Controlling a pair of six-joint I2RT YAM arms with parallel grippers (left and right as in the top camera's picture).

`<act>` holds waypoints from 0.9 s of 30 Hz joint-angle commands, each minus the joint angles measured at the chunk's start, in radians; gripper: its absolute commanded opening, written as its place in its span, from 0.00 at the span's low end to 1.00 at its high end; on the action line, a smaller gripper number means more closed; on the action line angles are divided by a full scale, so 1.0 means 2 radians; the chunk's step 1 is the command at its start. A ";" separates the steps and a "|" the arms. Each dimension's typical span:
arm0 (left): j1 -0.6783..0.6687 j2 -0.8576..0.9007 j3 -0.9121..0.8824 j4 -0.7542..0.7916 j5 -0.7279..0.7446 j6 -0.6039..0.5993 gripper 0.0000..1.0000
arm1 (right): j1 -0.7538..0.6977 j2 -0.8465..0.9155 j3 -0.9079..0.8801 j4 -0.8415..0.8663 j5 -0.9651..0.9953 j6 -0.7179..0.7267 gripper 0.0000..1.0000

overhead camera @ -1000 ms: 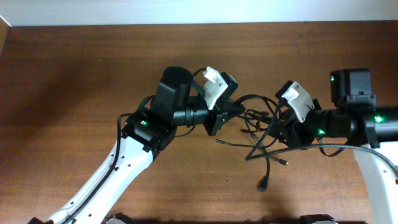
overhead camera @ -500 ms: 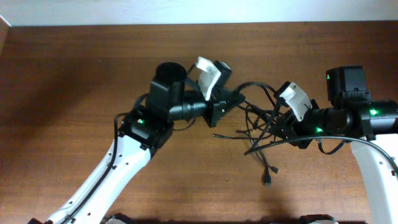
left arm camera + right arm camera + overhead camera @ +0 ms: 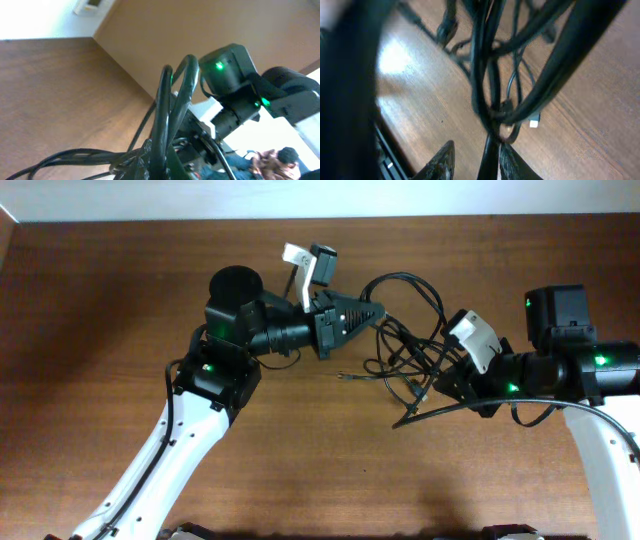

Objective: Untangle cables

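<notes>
A tangle of thin black cables (image 3: 405,355) hangs between my two grippers above the wooden table (image 3: 120,330). My left gripper (image 3: 378,310) points right and is shut on a bundle of cables (image 3: 167,105) that loops up out of its jaws (image 3: 165,160). A loose plug end (image 3: 345,377) trails to the left of the tangle. My right gripper (image 3: 440,383) faces left into the tangle. Its two fingers stand apart (image 3: 477,145); one cable strand (image 3: 490,150) runs between them against the right finger, with a gap to the left finger (image 3: 444,159). A small white-tipped plug (image 3: 534,123) dangles beyond.
The right arm's body with green lights (image 3: 235,65) shows close behind the cables in the left wrist view. The table's far edge meets a white wall (image 3: 320,200). One strand sags toward the table (image 3: 400,423).
My left gripper has swung up and forward, drawing the cables with it; the plug end that hung low has risen. The right gripper's jaws have narrowed around a strand.
</notes>
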 commanded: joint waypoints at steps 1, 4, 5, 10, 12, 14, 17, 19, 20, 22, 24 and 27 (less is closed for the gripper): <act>0.000 -0.009 0.003 0.005 0.039 -0.019 0.00 | 0.003 0.001 0.007 0.016 -0.033 -0.003 0.29; 0.000 -0.009 0.003 0.012 0.037 -0.044 0.00 | 0.003 0.001 0.007 0.032 -0.053 0.002 0.29; 0.000 -0.009 0.003 0.021 0.038 -0.061 0.00 | 0.003 0.001 0.007 0.035 -0.053 0.002 0.29; 0.000 -0.009 0.003 0.057 0.036 -0.097 0.00 | 0.003 0.001 0.007 0.035 -0.053 0.006 0.18; 0.000 -0.009 0.003 0.058 0.027 -0.105 0.00 | 0.003 0.001 0.007 0.035 -0.052 0.006 0.09; 0.000 -0.009 0.003 0.057 0.016 -0.106 0.00 | 0.003 0.001 0.007 0.035 -0.052 0.014 0.04; 0.001 -0.009 0.003 0.052 -0.004 -0.106 0.00 | 0.003 0.001 0.007 0.033 -0.053 0.016 0.04; 0.002 -0.009 0.003 0.035 -0.031 -0.105 0.00 | 0.003 -0.002 0.007 0.032 -0.053 0.020 0.04; 0.002 -0.009 0.003 0.021 -0.051 -0.106 0.00 | 0.003 -0.005 0.007 0.032 -0.053 0.022 0.04; 0.002 -0.009 0.003 -0.024 -0.100 -0.105 0.00 | 0.003 -0.016 0.007 0.031 -0.053 0.024 0.04; 0.002 -0.009 0.003 -0.072 -0.148 -0.106 0.00 | 0.003 -0.031 0.007 0.030 -0.053 0.027 0.04; 0.002 -0.009 0.003 -0.137 -0.209 -0.106 0.00 | 0.003 -0.057 0.007 0.030 -0.053 0.027 0.04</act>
